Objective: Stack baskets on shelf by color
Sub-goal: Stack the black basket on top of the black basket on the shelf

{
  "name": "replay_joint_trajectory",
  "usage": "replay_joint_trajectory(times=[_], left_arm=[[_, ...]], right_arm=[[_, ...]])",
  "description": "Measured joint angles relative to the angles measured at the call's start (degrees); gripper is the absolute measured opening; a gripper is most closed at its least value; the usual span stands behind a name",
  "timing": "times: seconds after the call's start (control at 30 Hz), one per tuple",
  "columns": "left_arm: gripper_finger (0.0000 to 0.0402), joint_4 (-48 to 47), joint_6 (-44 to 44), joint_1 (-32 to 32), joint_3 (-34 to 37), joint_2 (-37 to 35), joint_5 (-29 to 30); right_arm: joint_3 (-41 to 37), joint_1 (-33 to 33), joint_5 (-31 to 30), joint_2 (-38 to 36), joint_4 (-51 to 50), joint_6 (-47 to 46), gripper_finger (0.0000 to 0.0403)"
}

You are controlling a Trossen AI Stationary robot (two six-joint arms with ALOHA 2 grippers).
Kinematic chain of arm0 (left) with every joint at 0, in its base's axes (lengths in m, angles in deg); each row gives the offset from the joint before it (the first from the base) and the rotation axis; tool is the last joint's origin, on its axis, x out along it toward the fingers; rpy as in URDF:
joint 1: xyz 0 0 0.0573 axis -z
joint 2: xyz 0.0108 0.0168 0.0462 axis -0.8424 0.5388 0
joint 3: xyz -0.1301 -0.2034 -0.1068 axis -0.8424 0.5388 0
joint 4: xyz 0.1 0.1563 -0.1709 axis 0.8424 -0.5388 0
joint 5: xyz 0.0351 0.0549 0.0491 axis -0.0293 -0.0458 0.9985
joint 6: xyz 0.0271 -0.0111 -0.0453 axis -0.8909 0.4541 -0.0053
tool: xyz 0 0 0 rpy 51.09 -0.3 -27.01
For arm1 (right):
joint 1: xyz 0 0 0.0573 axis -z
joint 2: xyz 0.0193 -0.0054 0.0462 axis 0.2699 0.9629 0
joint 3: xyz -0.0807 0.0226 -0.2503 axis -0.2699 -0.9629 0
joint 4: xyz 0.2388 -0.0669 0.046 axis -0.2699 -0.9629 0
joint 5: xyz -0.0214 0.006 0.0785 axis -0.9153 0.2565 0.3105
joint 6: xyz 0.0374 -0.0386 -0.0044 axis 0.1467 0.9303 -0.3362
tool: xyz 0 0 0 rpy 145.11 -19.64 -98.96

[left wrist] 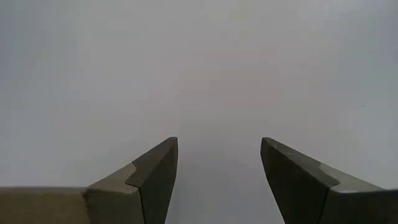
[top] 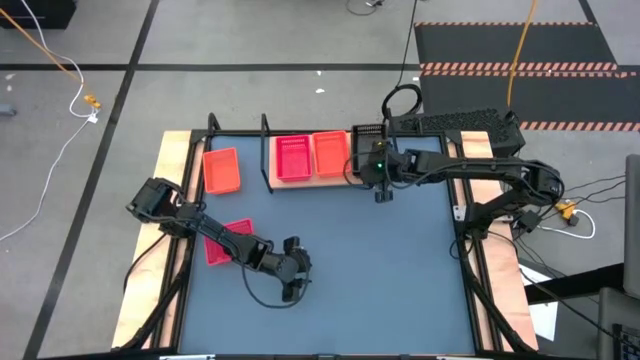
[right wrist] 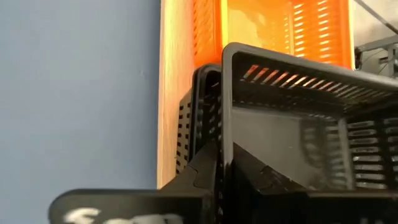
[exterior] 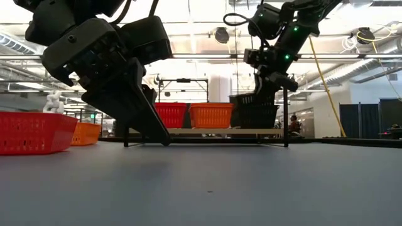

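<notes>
**Operator:** Closest to the low camera, the left gripper point(exterior: 135, 107) is hanging over bare blue table point(top: 380, 270), fingers spread, holding nothing. A pinkish-red basket point(top: 222, 243) is lying just beside its arm.

**Technician:** And the shelf point(top: 272, 168)?

**Operator:** It is carrying a pinkish-red basket point(top: 293, 157), an orange basket point(top: 331, 152), then black baskets point(right wrist: 280, 118). The right gripper point(top: 381, 183) is pinching the near wall of the upper, tilted one, directly over that stack.

open tabletop point(top: 380, 270), baskets point(top: 312, 155) crowding shelf point(top: 272, 170)
</notes>
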Motion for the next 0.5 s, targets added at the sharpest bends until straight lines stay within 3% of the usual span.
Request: replay_joint_trajectory(times=[0.23, 0.5], left_arm=[[0.0232, 0.00, 0.00, 0.00, 0.00, 0.00, 0.00], [0.0232, -0.05, 0.95, 0.00, 0.00, 0.00, -0.01]], right_arm=[[0.00, 0.11, -0.09, 0.00, 0.09, -0.02, 0.0049], [0.00, 0.11, -0.54, -0.60, 1.94, -1.73, 0.0121]])
